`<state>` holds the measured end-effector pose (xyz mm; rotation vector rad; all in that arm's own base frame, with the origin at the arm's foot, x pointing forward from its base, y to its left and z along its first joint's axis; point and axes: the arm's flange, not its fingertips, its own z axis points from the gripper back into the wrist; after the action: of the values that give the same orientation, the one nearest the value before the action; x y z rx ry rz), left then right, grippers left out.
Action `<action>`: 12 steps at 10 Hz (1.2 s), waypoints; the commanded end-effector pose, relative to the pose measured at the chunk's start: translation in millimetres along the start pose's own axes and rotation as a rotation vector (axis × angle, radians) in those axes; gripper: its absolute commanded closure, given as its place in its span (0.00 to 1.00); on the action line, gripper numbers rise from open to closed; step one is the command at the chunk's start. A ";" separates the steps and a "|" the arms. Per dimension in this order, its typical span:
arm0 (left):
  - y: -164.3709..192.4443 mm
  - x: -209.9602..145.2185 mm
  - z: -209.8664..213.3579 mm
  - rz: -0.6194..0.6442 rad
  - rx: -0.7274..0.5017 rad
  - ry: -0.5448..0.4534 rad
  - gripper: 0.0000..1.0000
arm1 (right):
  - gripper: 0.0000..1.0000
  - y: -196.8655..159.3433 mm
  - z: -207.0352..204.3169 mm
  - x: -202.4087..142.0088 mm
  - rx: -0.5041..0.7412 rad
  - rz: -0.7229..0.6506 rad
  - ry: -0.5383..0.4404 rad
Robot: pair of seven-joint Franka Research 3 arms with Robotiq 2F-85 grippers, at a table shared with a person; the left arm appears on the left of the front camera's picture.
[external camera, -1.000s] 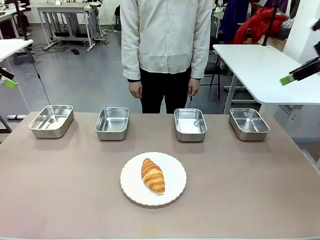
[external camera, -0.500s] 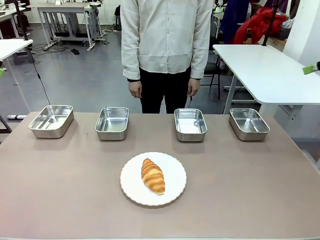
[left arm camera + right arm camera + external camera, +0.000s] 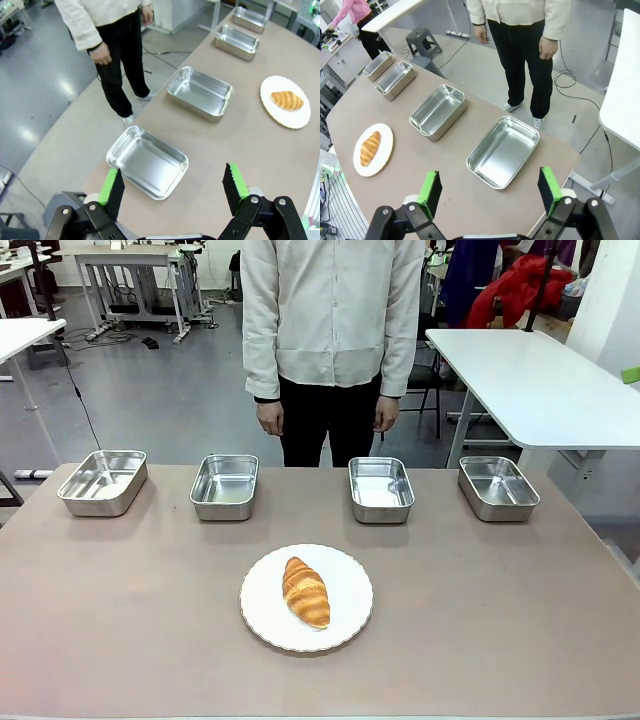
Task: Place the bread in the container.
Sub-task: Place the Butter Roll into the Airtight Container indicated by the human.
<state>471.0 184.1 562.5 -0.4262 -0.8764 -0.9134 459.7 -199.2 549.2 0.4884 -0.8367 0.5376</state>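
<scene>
The bread (image 3: 306, 591), a golden-brown croissant, lies on a round white plate (image 3: 345, 625) at the table's near middle. Four identical steel trays stand in a row behind it: far left (image 3: 103, 481), left of centre (image 3: 224, 486), right of centre (image 3: 381, 489), far right (image 3: 498, 487). Which one is the container I cannot tell. My left gripper (image 3: 172, 185) hangs open and empty high above the leftmost tray (image 3: 147, 161), with the bread (image 3: 286, 100) far off. My right gripper (image 3: 488, 190) is open and empty above the rightmost tray (image 3: 503, 150); the bread (image 3: 370, 148) lies far away.
A person (image 3: 333, 330) stands at the table's far side behind the two middle trays, hands down at the sides. A white table (image 3: 530, 380) stands at the back right. A green fingertip (image 3: 632, 373) of my right gripper pokes in at the front view's right edge.
Both grippers have drawn back, the left one out of the front view off the left edge, the right one up and to the right. Bread, plate and trays have not moved.
</scene>
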 end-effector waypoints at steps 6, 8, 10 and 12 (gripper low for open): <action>-21.8 11.9 -1.3 0.066 0.048 -0.030 0.00 | 0.00 -0.7 -0.1 4.2 -0.010 0.021 -0.041; -23.3 11.4 -1.8 0.086 0.056 -0.022 0.00 | 0.00 0.0 0.4 4.3 -0.015 0.015 -0.043; -22.5 11.9 -2.9 0.103 0.061 -0.023 0.00 | 0.00 0.1 0.9 4.7 -0.023 0.004 -0.044; -15.7 9.7 0.4 0.082 0.045 -0.021 0.00 | 0.00 0.7 1.3 2.6 -0.011 -0.005 -0.010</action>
<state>462.0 169.9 569.8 -0.4288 -0.8881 -0.8029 459.8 -199.0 552.0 0.4834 -0.8464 0.5263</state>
